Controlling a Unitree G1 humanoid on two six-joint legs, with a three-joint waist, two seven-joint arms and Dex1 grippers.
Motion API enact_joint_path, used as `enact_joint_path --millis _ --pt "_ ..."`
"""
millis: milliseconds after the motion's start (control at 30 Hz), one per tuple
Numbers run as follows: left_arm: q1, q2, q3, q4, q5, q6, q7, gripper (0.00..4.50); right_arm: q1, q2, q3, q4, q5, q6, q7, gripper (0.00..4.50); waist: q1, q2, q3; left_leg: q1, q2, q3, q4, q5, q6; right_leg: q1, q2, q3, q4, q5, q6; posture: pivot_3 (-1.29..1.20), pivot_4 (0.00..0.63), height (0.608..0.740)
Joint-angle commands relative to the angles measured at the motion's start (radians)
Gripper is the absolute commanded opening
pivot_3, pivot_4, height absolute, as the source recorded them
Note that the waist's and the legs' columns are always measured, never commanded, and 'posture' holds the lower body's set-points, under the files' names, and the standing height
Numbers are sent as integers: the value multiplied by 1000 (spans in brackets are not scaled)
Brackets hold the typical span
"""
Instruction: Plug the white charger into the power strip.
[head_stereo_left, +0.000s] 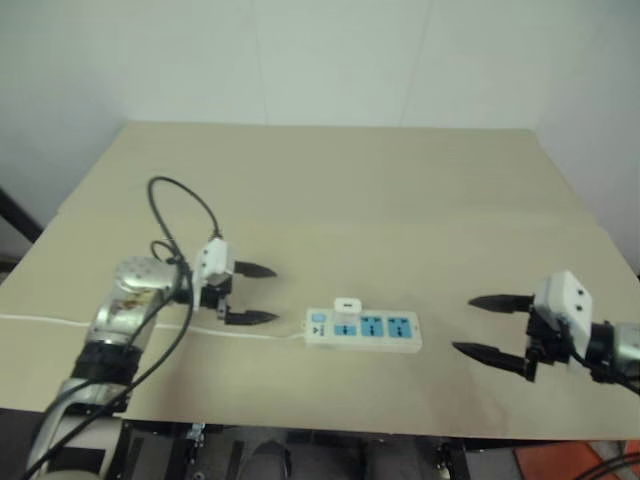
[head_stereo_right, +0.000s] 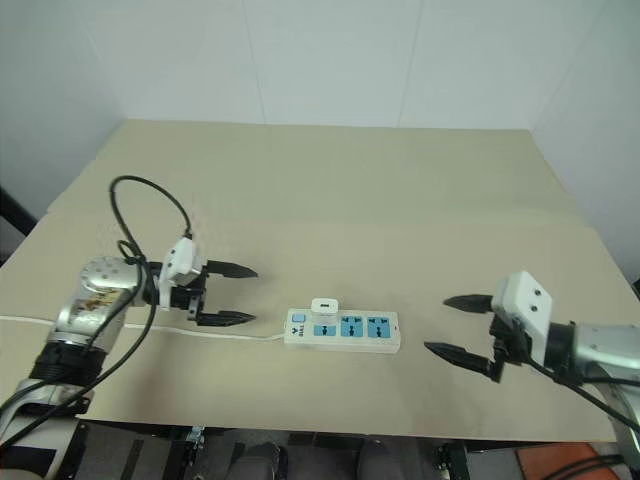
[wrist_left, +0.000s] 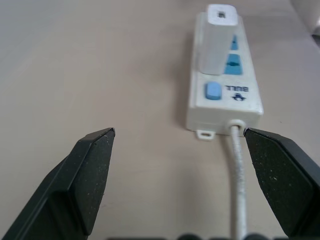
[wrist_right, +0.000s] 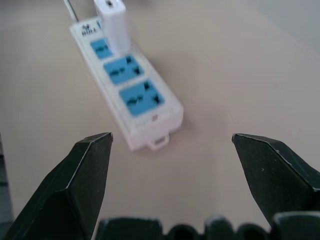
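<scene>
Your left hand (head_stereo_left: 262, 294) hangs above the table (head_stereo_left: 330, 180) with its 2 black fingers (wrist_left: 80, 175) spread wide and nothing between them. It points toward the switch end of the power strip (head_stereo_left: 363, 330), which lies flat on the table just ahead of its fingertips, a small gap apart. The thin white cord (wrist_left: 237, 175) leaves that end of the strip and runs back beneath this hand, beside 1 finger. The white charger (head_stereo_left: 347, 305) stands upright in the socket panel nearest your left hand, next to the blue switch (wrist_left: 213, 91), so it is already seated in the strip. Your right hand (head_stereo_left: 482, 325) is on the far side of the strip, a small gap from its other end, aimed back toward it, fingers equally wide and holding nothing. The 2 blue sockets (wrist_right: 127, 82) nearer your right hand are free.
</scene>
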Motion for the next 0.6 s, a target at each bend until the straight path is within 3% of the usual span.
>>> enact_joint_path --millis 33,600 --pt "28 54 58 -90 -43 31 0 4489 61 5 -125 -62 8 9 -25 4500 -6 0 0 0 0 0 0 0 0 0 0 0 0 0 0 0 150 740" --pt "77 75 73 -197 -93 117 29 4489 78 0 -155 -78 34 44 -33 4500 -2 0 0 2 0 1 0 0 0 1 0 1 2 0 0 0 150 740"
